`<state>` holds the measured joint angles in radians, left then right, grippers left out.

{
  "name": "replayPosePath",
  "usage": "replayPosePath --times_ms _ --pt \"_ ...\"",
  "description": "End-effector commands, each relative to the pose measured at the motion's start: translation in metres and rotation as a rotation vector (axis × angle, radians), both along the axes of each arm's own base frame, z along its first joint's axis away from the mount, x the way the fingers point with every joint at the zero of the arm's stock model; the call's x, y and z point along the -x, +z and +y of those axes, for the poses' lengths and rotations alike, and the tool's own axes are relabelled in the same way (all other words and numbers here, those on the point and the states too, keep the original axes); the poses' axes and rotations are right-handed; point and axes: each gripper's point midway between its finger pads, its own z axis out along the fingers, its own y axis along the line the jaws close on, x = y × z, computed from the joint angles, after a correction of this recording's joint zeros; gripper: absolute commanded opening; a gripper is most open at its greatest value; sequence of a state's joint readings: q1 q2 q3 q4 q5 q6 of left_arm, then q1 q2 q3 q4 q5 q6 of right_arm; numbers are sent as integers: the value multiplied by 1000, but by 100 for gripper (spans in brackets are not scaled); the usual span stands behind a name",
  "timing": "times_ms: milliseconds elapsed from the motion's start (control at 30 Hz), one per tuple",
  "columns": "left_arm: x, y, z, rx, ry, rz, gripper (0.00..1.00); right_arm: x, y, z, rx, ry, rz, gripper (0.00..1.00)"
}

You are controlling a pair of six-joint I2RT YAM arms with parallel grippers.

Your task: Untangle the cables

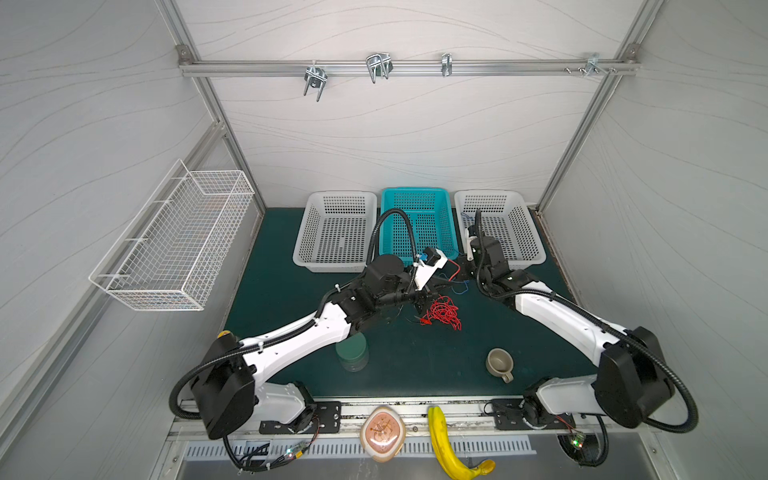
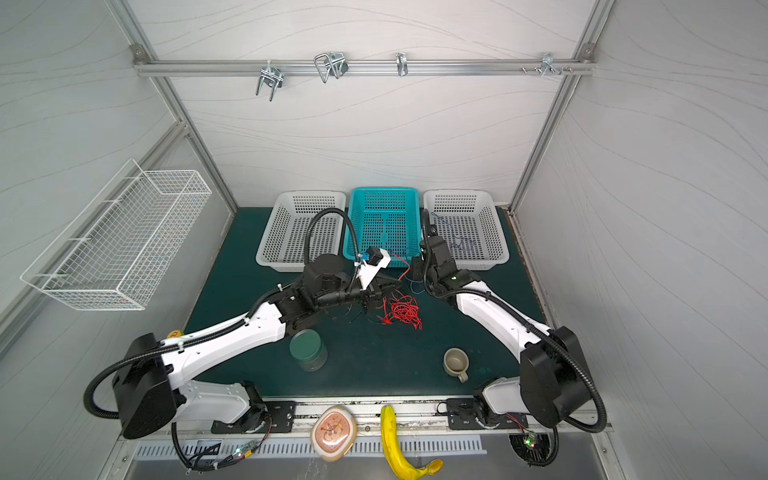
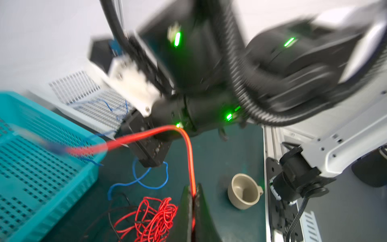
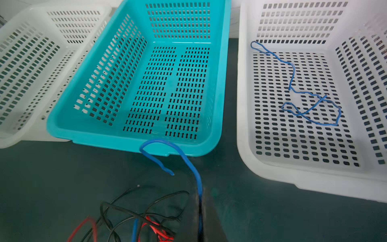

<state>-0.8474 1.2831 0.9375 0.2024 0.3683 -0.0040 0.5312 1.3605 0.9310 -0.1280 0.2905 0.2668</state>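
While left gripper (image 3: pixel 193 196) clamps red cable (image 3: pixel 189 159), right gripper (image 4: pixel 201 211) clamps blue cable (image 4: pixel 194 174) running toward teal basket (image 4: pixel 94 138).

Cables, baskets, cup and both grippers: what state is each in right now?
left gripper: shut on red cable
right gripper: shut on blue cable
red bundle: tangled heap
black cables: mixed in with the red bundle
loose blue cable: separated, lying in right white basket
teal basket: empty
left white basket: empty
cup: upright, empty
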Motion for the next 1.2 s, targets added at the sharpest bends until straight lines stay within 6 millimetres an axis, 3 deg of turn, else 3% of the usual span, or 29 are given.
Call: replayPosePath --times_ms 0,133,300,433,567,700,933,1067,1167 --pt "-1 21 13 32 61 -88 0 -6 -1 -12 -14 -44 -1 0" --pt "-14 21 38 1 206 -130 0 -10 9 -25 -50 -59 -14 0" --pt "-34 7 63 -78 384 -130 0 -27 45 -53 -92 -112 -106 0" --pt "-39 -1 71 -98 434 -111 0 -52 62 -89 -60 -225 -156 0" --pt "-39 -7 73 -117 444 -91 0 -83 63 -118 -36 -300 -154 0" --pt "-38 -7 76 -129 450 -79 0 -111 42 -139 -22 -367 -99 0" --pt "-24 5 74 -88 390 -82 0 -143 -25 -158 5 -411 77 1" --pt "-20 16 77 -65 381 -98 0 -143 -46 -149 -12 -364 147 22" --pt "-21 23 79 -60 392 -114 0 -139 -44 -142 -33 -328 136 35"
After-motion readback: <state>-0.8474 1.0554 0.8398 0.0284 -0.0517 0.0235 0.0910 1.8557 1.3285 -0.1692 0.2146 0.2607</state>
